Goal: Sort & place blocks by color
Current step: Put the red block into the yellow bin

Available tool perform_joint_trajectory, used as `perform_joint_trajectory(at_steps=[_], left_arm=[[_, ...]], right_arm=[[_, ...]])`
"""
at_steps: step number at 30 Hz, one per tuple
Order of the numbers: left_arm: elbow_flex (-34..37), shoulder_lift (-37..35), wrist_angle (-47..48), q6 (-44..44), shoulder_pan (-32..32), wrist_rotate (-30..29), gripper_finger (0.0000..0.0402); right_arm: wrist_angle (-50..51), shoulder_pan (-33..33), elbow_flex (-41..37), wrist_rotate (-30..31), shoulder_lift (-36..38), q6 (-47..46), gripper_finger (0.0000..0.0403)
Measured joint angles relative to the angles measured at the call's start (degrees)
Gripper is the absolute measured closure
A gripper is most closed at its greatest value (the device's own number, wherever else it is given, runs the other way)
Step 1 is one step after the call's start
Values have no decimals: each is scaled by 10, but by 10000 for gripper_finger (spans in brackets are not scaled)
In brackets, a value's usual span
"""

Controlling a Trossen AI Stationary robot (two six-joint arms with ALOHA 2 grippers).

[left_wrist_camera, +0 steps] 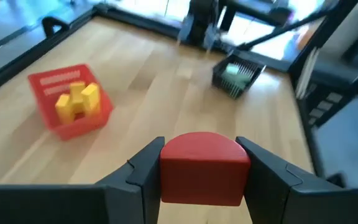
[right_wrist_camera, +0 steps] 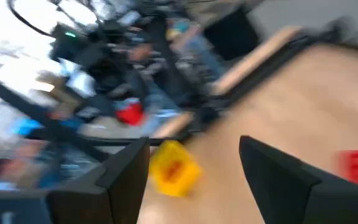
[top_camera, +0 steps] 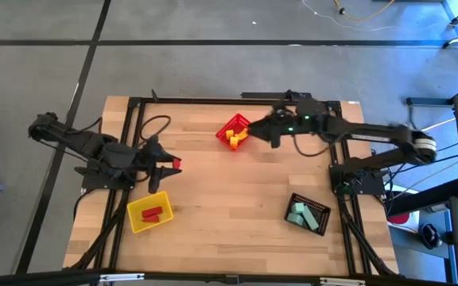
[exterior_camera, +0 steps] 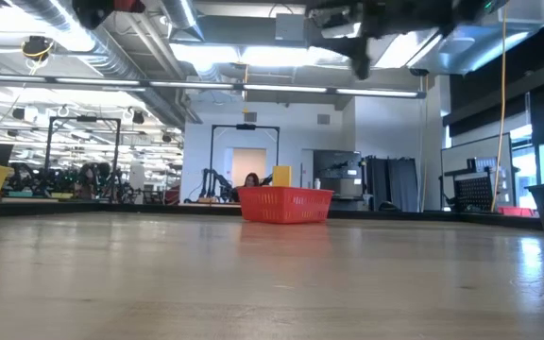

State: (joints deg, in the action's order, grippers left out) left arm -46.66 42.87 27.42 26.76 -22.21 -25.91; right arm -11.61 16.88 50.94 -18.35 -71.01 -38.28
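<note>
We see left gripper [left_wrist_camera: 204, 180] jaws clamped on red block [left_wrist_camera: 204, 167], above worktop [top_camera: 229, 191]. Right gripper [top_camera: 253, 129] jaws wide, empty, beside red bin [top_camera: 233, 131] with yellow blocks [top_camera: 234, 139].

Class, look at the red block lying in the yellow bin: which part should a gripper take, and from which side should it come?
Grip the red block across its two long sides, coming straight down from above. It lies flat and apart from the yellow bin walls, which block a sideways approach, so only the open top is free. This looks best, though its exact shape is hard to tell.
</note>
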Motion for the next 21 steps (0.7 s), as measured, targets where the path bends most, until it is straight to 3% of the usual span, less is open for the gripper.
perform_joint_trajectory(at_steps=[5,9,21], left_arm=[[79,-56,-103,22,-1,-4,241],[114,-89,-116,45,-1,-5,241],[121,-105,-117,48,-1,-8,241]], right_arm=[[190,-16,0,128,98,113,154],[303,-43,0,204,137,176,154],[327,-65,0,213,146,266,154]])
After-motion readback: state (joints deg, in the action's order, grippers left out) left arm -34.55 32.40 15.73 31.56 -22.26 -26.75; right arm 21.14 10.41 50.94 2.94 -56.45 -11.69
